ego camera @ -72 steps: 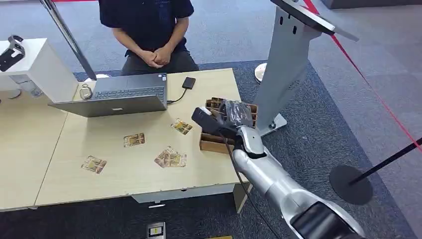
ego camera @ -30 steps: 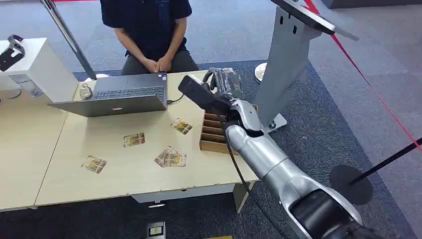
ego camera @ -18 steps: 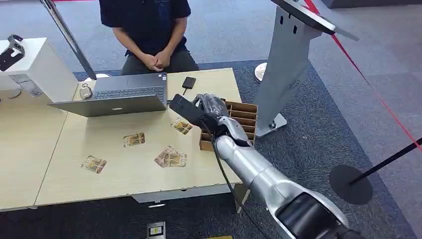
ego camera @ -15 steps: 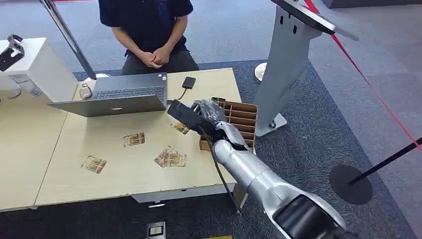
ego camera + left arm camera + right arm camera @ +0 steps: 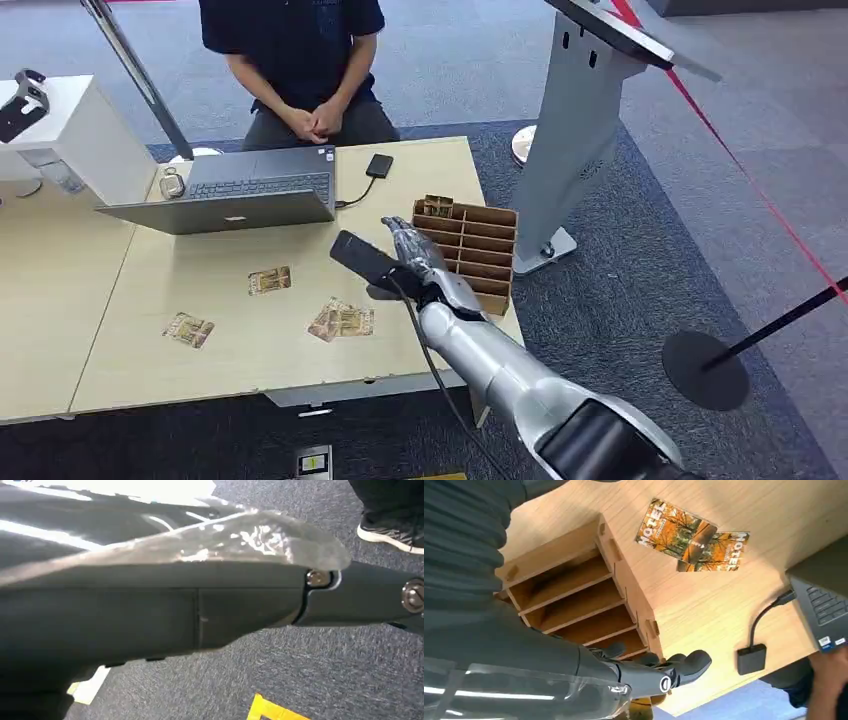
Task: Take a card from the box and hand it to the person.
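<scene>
Right robot hand (image 5: 412,258) hovers over the near-left corner of the wooden box (image 5: 478,250) — fingers (image 5: 684,666) stretched out and apart, nothing pinched. Cards (image 5: 434,207) stand in the box's far compartment. More cards (image 5: 341,319) lie on the worktop (image 5: 250,350) left of the box — the person (image 5: 300,60) sits beyond it, hands clasped

My right hand (image 5: 408,258) is covering the near-left corner of the box (image 5: 487,247), but my fingertips (image 5: 694,661) are in view, and they are not pinching a card. The frame's top edge is cropping the person (image 5: 295,55) at the shoulders.
</scene>
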`<state>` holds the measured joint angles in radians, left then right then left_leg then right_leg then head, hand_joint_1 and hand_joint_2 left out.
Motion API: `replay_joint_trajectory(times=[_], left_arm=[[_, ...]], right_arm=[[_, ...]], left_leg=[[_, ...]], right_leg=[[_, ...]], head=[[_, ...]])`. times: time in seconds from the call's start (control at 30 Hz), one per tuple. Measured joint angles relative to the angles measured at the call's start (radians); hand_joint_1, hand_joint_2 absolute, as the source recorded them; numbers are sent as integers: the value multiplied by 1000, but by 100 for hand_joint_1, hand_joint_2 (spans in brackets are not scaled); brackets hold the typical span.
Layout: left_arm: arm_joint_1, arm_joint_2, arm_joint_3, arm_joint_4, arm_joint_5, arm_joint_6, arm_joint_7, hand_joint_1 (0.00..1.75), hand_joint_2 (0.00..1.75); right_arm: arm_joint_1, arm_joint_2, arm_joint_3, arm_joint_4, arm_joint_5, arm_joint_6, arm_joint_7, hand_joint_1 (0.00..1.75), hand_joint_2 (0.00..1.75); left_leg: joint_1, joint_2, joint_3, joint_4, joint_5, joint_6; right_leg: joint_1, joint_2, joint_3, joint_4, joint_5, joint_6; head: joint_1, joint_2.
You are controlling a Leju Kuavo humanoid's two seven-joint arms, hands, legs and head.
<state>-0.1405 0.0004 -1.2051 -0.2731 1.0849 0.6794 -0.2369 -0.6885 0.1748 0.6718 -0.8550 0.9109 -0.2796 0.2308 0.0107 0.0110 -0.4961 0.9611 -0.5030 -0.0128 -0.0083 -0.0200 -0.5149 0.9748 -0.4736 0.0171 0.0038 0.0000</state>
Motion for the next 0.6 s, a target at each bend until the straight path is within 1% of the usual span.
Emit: replay_joint_trajectory(times=[0.6], left_arm=[[1, 0, 2, 1, -3, 0, 0, 0, 0]], right_arm=[[13, -9, 0, -32, 3, 0, 0, 0, 175]], left_leg=[[0, 0, 0, 0, 0, 0]], right_leg=[[0, 0, 0, 0, 0, 0]], head=[[1, 0]])
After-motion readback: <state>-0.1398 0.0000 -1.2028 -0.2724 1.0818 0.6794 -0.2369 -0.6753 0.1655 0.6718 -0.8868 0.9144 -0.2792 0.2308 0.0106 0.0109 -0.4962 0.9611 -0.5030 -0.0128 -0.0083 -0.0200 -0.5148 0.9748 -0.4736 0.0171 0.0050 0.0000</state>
